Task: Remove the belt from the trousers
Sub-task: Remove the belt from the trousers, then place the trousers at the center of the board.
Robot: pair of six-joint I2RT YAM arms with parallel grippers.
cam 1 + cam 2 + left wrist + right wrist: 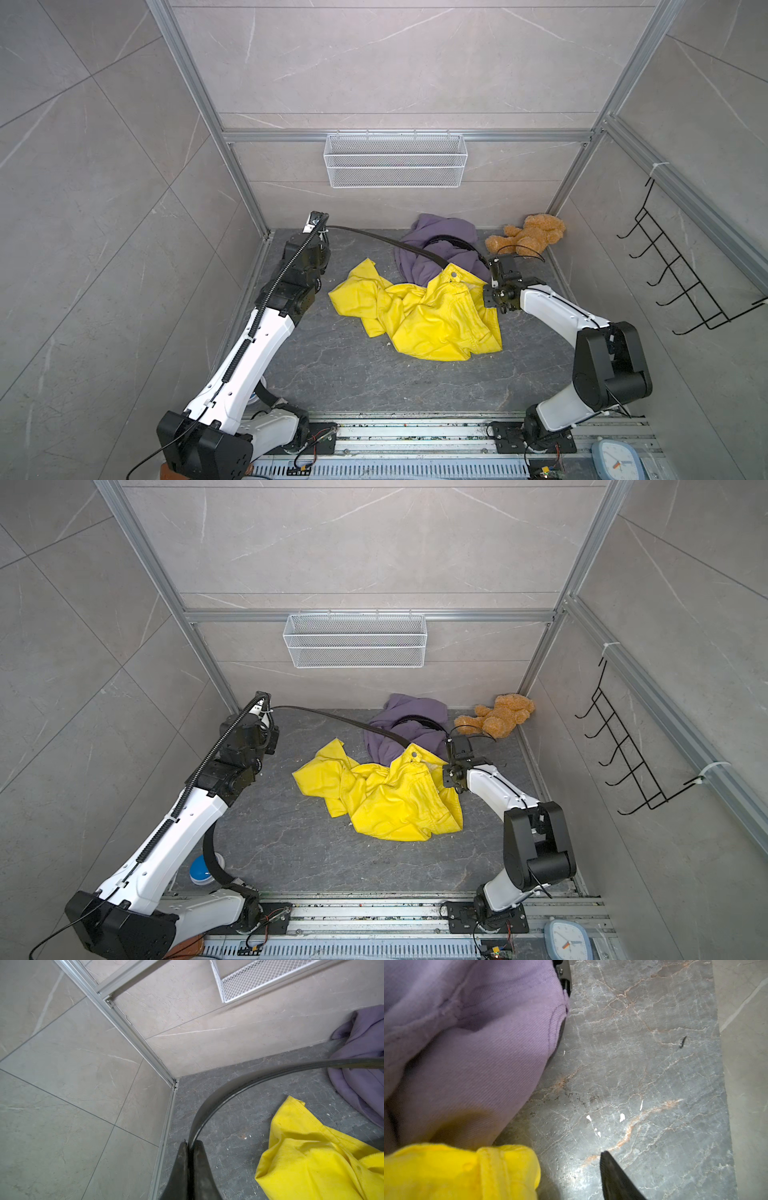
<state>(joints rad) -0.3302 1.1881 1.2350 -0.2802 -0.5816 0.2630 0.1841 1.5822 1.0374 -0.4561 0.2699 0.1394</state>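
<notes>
The yellow trousers [436,324] lie crumpled mid-floor in both top views. A black belt [374,237] rises in a loose curve from their waistband by the button to the far left corner. There my left gripper [324,227] is shut on it, and the left wrist view shows the belt [239,1082] curving out from between the closed fingers [199,1159]. My right gripper [487,300] stands open at the right end of the waistband. In the right wrist view one finger [614,1176] is over bare floor. The yellow cloth [456,1172] hides the other.
A purple garment [440,249] with a black belt loop lies behind the trousers, and a teddy bear [528,239] sits in the far right corner. A white wire basket [395,160] hangs on the back wall and a black hook rack [685,270] on the right wall.
</notes>
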